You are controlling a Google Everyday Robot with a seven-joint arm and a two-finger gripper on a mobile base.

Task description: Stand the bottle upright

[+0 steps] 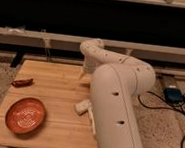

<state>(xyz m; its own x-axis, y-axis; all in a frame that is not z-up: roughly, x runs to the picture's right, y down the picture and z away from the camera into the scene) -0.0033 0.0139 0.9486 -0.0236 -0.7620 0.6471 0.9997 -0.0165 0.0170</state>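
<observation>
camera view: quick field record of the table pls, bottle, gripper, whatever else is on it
surface: light wooden table
bottle: small stubby cream-white cylindrical bottle, lying on its side near the right edge, next to the white robot arm
plate: round orange plate, front left
other: flat dark-red object, left edge, behind the plate
gripper: gripper above the far part of the table, beyond the bottle, fingers open, holding nothing
task state: bottle not yet upright

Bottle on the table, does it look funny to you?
Yes. The bottle lies on its side on the table, right beside the arm, not standing up. The gripper hangs above the table's far side, apart from it.
</observation>
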